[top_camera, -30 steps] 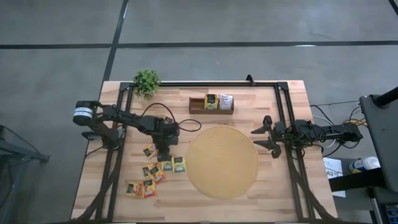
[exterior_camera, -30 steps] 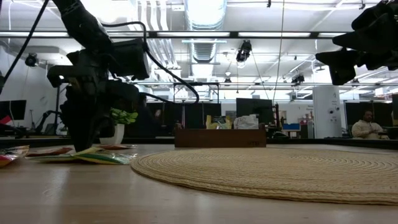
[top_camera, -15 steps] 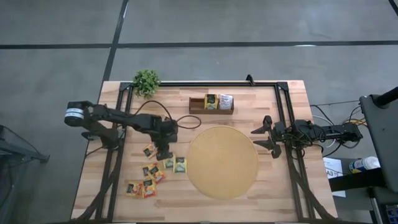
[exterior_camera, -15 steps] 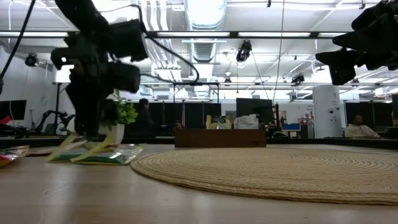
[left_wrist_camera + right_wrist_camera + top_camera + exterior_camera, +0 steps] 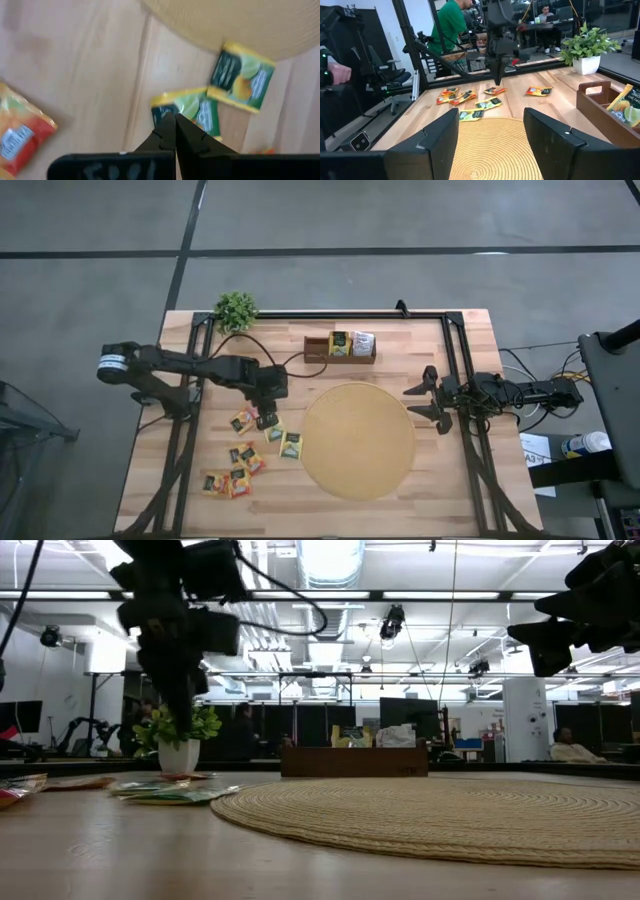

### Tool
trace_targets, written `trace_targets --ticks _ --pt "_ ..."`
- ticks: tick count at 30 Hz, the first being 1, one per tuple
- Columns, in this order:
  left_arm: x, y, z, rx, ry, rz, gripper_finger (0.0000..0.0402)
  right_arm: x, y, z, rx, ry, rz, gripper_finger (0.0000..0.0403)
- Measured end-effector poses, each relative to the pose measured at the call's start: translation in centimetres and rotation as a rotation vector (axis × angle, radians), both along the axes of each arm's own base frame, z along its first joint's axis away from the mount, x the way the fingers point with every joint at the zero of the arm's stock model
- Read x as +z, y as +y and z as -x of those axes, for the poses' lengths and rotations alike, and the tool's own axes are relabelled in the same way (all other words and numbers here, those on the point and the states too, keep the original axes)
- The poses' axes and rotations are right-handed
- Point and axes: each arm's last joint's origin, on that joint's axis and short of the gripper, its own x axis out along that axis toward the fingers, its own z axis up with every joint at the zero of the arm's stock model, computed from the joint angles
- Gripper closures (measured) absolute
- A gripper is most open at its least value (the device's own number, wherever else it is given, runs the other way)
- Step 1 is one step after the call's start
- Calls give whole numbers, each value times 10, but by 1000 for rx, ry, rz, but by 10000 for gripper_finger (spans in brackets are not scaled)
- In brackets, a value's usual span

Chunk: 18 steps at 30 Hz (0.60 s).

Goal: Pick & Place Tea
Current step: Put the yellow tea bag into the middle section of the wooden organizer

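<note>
Workshop hall with ceiling ducts and strip lights behind a pale wooden table (image 5: 330,510); person in a green top (image 5: 451,22) beyond the far edge, another seated at a desk (image 5: 546,11). Wooden tray (image 5: 340,346) at 12 o'clock from the round mat (image 5: 359,441), holding upright sachets: yellow-green one (image 5: 339,343) in the middle slot, white one (image 5: 362,343) in the right slot, left slot bare. Potted plant (image 5: 236,311) at 10 o'clock near the table's back corner. Loose tea sachets (image 5: 250,458) scattered on the wood at 9 o'clock from the mat, just off its rim: yellow-green ones nearest the mat, among them one (image 5: 242,76) touching the rim, orange-red ones (image 5: 222,483) farther out toward 8 o'clock. Left gripper (image 5: 266,418) raised above this scatter, fingers (image 5: 167,135) pinched tight together to a point; in the wrist view a yellow-green sachet (image 5: 189,112) directly behind the tips, contact impossible to tell; in the low view nothing seen hanging from the tips. Right gripper (image 5: 418,401) parked at 3 o'clock from the mat, off its edge and above the table, fingers (image 5: 553,137) part open, grasping nothing.
</note>
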Motion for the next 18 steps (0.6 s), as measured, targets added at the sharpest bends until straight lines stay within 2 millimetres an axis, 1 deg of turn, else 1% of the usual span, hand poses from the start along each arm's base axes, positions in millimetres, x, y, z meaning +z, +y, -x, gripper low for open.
trace_targets --ticks 5,8,12,15,18 --pt "19 5 -11 6 -65 -19 401 0 0 0 0 0 0 181" --pt "26 6 -14 0 -91 -28 401 0 0 0 0 0 0 181" --pt "27 6 -14 -4 -93 -16 401 0 0 0 0 0 0 181" --pt "25 5 -12 9 -72 36 401 0 0 0 0 0 0 181" --pt "22 4 -11 -23 -75 72 399 0 0 0 0 0 0 181"
